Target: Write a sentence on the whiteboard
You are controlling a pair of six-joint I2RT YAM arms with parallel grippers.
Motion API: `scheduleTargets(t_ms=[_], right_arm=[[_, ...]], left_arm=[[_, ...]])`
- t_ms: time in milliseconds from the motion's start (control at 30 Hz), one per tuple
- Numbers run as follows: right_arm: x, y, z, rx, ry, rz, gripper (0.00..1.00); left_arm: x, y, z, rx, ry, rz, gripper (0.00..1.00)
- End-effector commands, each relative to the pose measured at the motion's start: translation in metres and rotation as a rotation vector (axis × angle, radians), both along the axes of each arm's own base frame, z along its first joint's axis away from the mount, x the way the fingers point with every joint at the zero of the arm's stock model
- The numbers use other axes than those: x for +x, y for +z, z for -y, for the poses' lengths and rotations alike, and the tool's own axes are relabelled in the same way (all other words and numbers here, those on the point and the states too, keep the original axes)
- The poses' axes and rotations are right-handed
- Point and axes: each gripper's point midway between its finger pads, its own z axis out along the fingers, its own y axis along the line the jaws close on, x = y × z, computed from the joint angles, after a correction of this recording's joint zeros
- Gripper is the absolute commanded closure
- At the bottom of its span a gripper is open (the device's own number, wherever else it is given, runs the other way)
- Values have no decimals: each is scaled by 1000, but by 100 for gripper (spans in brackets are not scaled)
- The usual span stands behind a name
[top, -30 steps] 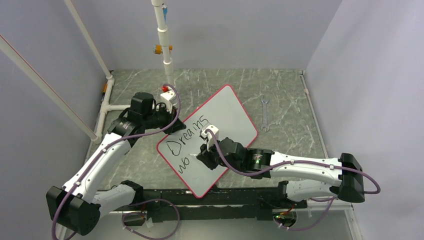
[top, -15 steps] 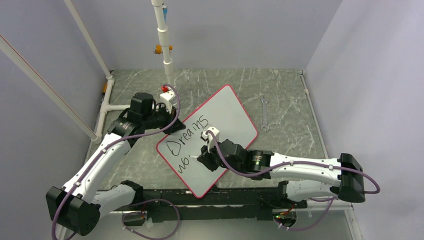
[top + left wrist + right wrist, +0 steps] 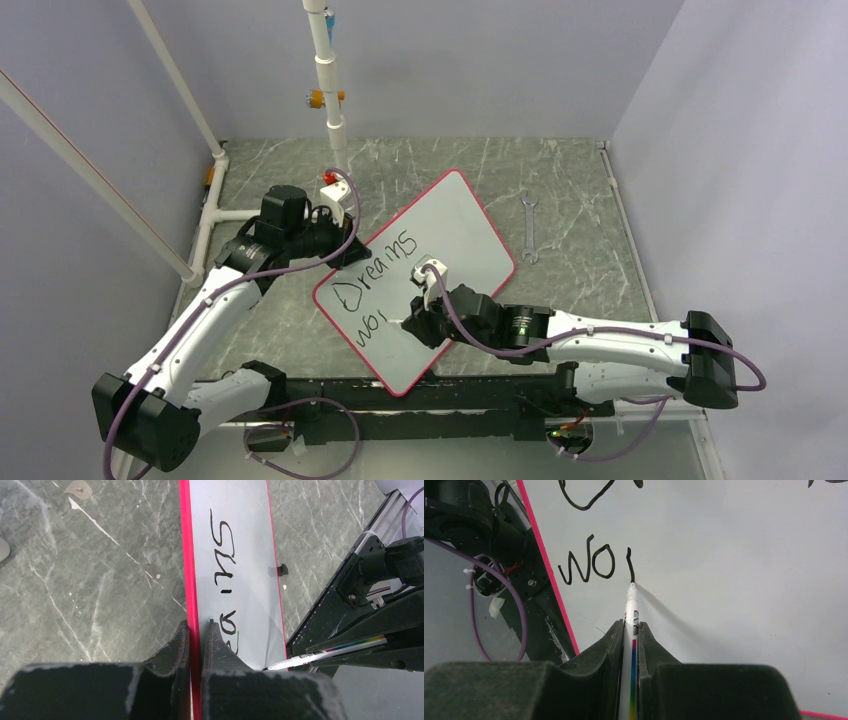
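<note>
One whiteboard [image 3: 470, 225] out there, one marker [image 3: 631, 605], one wrench [image 3: 529, 230], two grippers: left gripper [image 3: 198, 625], right gripper [image 3: 630, 625]. Lettering [image 3: 385, 268]: one whole word, plus two letters and a stroke.

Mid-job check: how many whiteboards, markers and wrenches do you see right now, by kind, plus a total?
whiteboard: 1
marker: 1
wrench: 1
Total: 3

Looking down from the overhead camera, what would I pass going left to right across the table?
White pipe frame → left claw, clamped on the whiteboard's edge → whiteboard → wrench. The right claw, holding a marker, sits over the whiteboard, so it has no place of its own.
</note>
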Motion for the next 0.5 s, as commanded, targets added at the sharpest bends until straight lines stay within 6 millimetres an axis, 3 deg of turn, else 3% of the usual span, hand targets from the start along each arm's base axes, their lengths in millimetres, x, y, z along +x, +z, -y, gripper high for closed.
scheduleTargets(t_ms=[0,467], right_arm=[[-1,5,-1,27,-5,-12,100],[10,26,-14,27,-16,41,100]], left_arm=[[5,7,-1,34,-47,123,100],[5,7,-1,36,-47,122,100]])
